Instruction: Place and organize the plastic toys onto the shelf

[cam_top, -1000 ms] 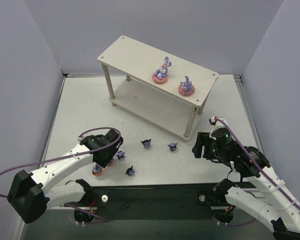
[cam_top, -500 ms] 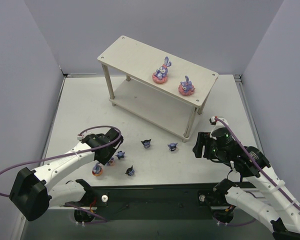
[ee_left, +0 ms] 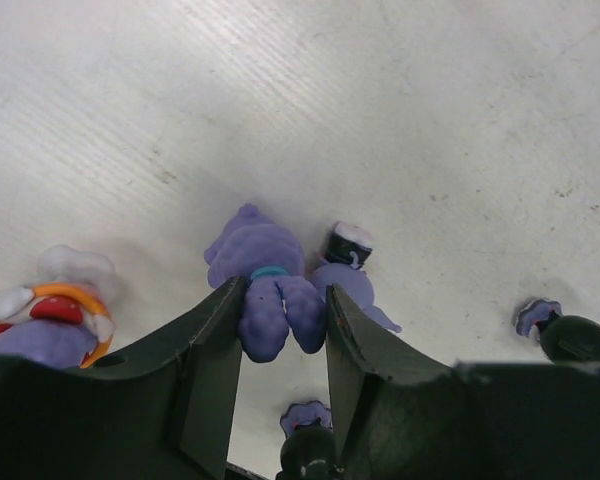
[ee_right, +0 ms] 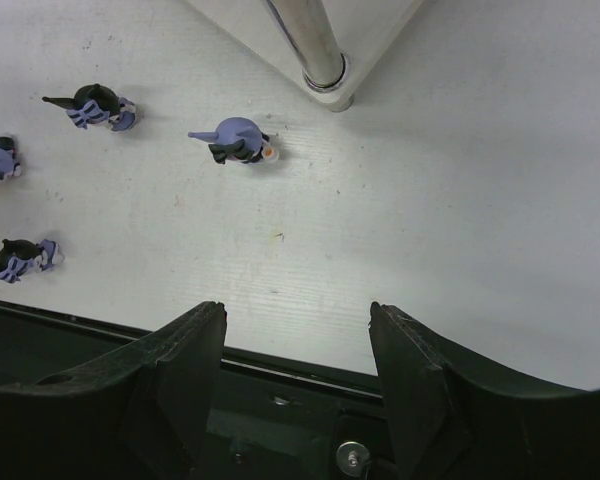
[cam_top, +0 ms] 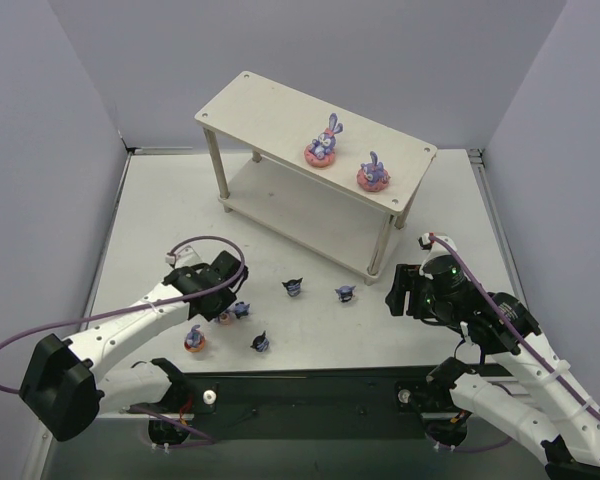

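The left tool point(ee_left: 282, 292) is down low at the near left of the worktop point(cam_top: 160, 220), its two fingers pressed against either side of a purple rabbit point(ee_left: 265, 255), so it has closed in to a narrow gap and has hold of the toy by its ears. I cannot tell whether the rabbit's base has left the surface. The grip takes the ears rather than the soft middle, which I judge gives the steadier hold for carrying it upright. A blue figure point(ee_left: 348, 262) stands just beside the held rabbit on its right, close against the right finger, so a lift straight up looks the safest way to avoid knocking it over. A second rabbit point(cam_top: 194, 340), on an orange ring, sits nearer and to the left, apart from the fingers. The shelf point(cam_top: 280, 110) stands far across the worktop, well apart from this cluster; two rabbits point(cam_top: 321, 148) are already side by side toward the right end of its top board, which suggests like goes with like. Three blue figures point(cam_top: 293, 288) are scattered on the worktop between the arms and the shelf. The right tool point(ee_right: 295, 312) hangs at the near right, fingers wide apart with nothing between them, out of the left arm's way.
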Tool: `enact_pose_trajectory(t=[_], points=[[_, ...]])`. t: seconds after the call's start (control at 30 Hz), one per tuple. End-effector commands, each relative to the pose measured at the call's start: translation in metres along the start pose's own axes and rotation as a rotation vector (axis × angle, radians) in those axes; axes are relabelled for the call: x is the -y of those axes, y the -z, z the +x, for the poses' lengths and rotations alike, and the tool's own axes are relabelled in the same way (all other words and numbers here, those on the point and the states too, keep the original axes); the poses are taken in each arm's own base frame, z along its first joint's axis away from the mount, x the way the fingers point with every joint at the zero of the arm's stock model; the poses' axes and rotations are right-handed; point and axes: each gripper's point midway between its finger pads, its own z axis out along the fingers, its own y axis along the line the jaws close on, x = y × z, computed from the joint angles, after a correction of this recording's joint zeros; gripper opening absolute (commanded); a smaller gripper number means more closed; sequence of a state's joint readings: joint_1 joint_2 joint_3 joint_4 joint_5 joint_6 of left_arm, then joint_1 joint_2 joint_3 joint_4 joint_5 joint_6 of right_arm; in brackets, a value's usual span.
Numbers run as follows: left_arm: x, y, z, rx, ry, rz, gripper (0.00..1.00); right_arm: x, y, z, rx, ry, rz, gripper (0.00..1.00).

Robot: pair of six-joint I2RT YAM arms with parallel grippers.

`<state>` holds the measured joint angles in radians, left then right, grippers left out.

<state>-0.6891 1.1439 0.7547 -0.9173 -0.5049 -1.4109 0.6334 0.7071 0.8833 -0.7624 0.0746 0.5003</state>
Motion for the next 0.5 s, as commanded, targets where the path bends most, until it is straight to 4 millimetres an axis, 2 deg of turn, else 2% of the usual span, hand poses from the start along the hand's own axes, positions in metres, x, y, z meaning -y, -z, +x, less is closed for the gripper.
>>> enact_pose_trajectory(t=[0.0, 0.3, 0.37, 0.47], points=[[0.056, 0.012, -0.027, 0.088, -0.155, 0.196, 0.27, 0.007, -0.001, 0.002, -0.01, 0.002, 0.038, 0.6], [0.114, 0.012, -0.037, 0.112, -0.39, 0.395, 0.29, 0.008, -0.001, 0.002, -0.008, 0.001, 0.042, 0.6], [0.131, 0.013, -0.034, 0.107, -0.439, 0.467, 0.3, 0.009, -0.001, 0.001, -0.008, 0.001, 0.045, 0.6], [0.145, 0.009, -0.031, 0.09, -0.524, 0.505, 0.32, 0.01, -0.001, 0.001, -0.011, 0.001, 0.049, 0.6]])
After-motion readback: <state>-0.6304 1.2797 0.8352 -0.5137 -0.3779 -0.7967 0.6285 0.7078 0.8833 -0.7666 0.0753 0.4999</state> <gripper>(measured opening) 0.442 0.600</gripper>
